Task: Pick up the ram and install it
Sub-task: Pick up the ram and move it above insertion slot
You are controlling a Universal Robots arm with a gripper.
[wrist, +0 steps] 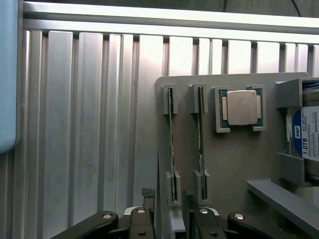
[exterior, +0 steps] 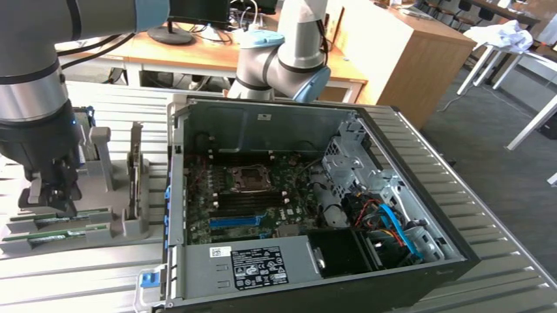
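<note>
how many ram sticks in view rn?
2. Both stand on edge in the gray holder: one ram stick beside the CPU, the other ram stick one slot further out. None in the PC case.

A: Where does the PC case (exterior: 261, 127) sit?
B: On the table (exterior: 487, 215), toward ext. view's right. The holder (exterior: 130, 228) is just beside it, on ext. view's left.
A: Inside the case?
B: The mobo (exterior: 291, 202) on its floor, PSU (exterior: 248, 267) along the camera-side edge, drive cage (exterior: 344, 156) at ext. view's right wall.
A: On the holder?
B: The ram (wrist: 171, 144) & 2nd stick (wrist: 201, 139) stand on edge in side-by-side slots, CPU (wrist: 241, 107) next over, HDD (wrist: 305, 134) past that. The gripper (wrist: 168, 209) is above, one finger each side of the ram.
</note>
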